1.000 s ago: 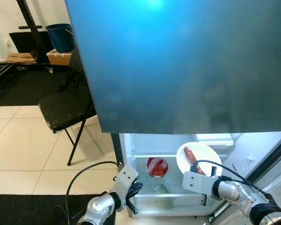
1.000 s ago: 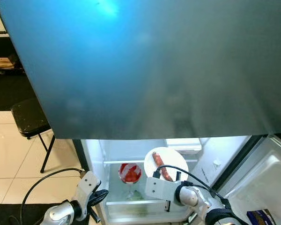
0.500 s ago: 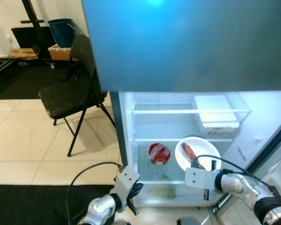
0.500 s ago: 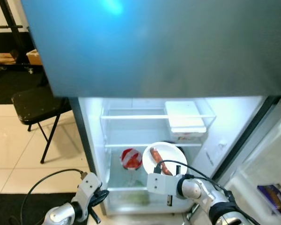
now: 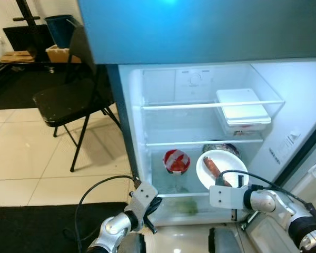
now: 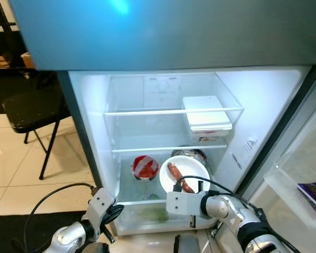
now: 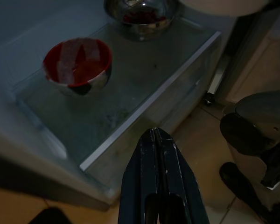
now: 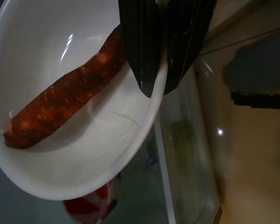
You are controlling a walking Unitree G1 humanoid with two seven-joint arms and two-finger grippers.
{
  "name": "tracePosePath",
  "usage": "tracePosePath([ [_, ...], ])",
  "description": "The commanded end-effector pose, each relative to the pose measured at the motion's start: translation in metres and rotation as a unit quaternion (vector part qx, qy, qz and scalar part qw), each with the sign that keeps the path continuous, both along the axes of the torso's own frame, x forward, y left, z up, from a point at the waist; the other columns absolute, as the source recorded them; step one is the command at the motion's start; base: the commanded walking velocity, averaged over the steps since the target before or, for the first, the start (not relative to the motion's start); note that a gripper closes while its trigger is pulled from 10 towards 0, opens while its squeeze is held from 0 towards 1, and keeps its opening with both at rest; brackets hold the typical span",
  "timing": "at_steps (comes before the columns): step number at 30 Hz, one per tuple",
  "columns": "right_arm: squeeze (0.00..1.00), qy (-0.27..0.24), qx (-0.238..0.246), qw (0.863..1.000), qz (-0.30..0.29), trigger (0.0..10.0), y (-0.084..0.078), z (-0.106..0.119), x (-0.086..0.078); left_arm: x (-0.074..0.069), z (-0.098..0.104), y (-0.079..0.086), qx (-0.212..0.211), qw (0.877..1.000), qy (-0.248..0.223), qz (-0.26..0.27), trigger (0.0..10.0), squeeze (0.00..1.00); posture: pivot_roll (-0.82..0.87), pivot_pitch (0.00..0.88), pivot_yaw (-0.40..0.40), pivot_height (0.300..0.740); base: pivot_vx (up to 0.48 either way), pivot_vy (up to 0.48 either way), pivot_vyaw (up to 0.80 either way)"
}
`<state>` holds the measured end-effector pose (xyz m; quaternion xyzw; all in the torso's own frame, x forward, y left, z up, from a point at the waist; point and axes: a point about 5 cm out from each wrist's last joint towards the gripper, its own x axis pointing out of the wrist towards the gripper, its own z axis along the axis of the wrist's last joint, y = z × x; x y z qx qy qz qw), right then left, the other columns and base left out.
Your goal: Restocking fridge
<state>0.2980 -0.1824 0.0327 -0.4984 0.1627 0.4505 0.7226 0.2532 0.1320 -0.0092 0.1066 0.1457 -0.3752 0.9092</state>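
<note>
Okay, fridge (image 6: 163,105) is open and takes up the middle of my head views, its door edge running down the lower right. A black folding chair (image 5: 63,103) stands at the left of frame on the tiled floor (image 5: 26,153). On the middle glass shelf, right side, sits a white lidded container (image 6: 206,118).

My right gripper (image 8: 155,88) has its fingers clamped on the rim of the white plate (image 6: 185,173), held low and centre-right in front of the lower shelf. The sausage (image 8: 65,100) lies flat on the plate; in the right wrist view its long axis runs diagonally from the fingers at top centre down to the blunt end at lower left.

The red-and-white bowl (image 7: 78,65) sits on the lower shelf just left of the plate. The left wrist view shows a metal bowl (image 7: 141,14) behind it, which the plate mostly hides in the head views.

My left gripper (image 7: 155,154), fingers pressed together, hangs low in front of the fridge at bottom left.
</note>
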Motion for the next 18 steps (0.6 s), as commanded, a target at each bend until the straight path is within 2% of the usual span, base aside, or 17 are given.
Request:
tracePosePath([
  [1, 0.00, -0.018, 0.012, 1.000, 0.016, 10.0, 0.005, 0.010, 0.005, 0.003, 0.005, -0.007, -0.005, 1.000, -0.017, -0.009, 10.0, 0.00, -0.05, 0.000, -0.031, 0.566, 0.000, 0.000, 0.00],
  [13, 0.00, -0.036, 0.016, 0.998, 0.055, 10.0, 0.011, 0.030, 0.011, 0.006, 0.009, -0.009, -0.006, 0.999, -0.034, -0.010, 10.0, 0.00, -0.05, 0.000, -0.033, 0.521, 0.000, 0.000, 0.00],
  [18, 0.00, -0.035, 0.020, 0.995, 0.095, 10.0, 0.012, 0.049, 0.011, 0.008, 0.012, -0.012, -0.008, 0.999, -0.050, -0.016, 10.0, 0.00, -0.05, 0.000, -0.032, 0.516, 0.000, 0.000, 0.00],
])
